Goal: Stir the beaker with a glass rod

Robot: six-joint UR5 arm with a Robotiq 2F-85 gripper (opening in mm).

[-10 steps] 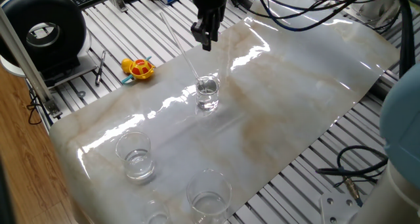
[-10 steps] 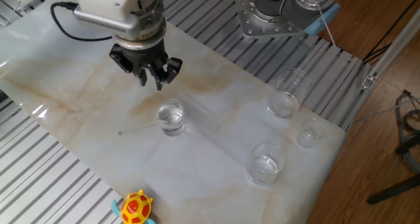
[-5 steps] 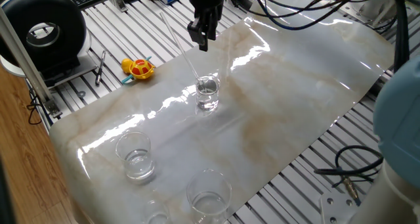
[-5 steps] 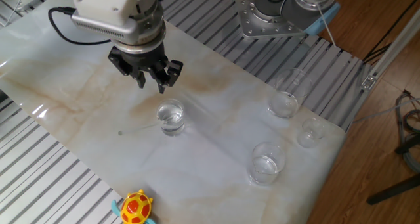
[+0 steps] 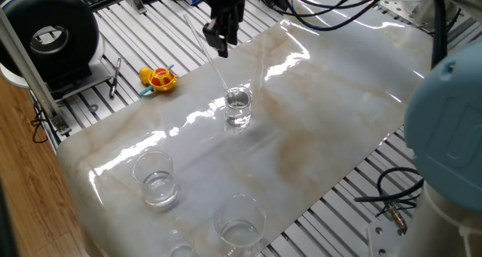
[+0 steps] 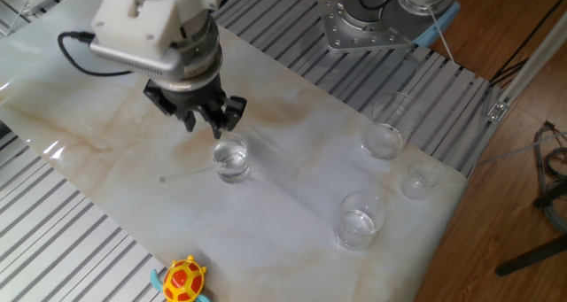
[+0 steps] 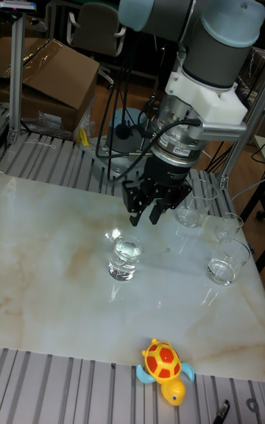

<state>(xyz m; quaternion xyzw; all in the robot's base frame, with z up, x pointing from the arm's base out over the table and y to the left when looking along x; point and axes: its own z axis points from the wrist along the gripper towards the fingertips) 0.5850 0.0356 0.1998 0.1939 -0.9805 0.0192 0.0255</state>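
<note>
- Moved left in one fixed view since a second ago, the black two-finger tool [image 5: 221, 41] hovers above the beaker.
- Small clear glass beaker [image 5: 238, 107] holds the thin leaning glass rod [image 5: 205, 43] on the marbled desk [image 5: 339, 99].
- Tool fingers look parted, empty.

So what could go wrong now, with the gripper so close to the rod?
1. The rod leans loose in the beaker. A sideways touch from the open gripper could knock it out or tip the beaker.
2. The rod is very thin and clear, so the gripper may close beside it and miss.
</note>
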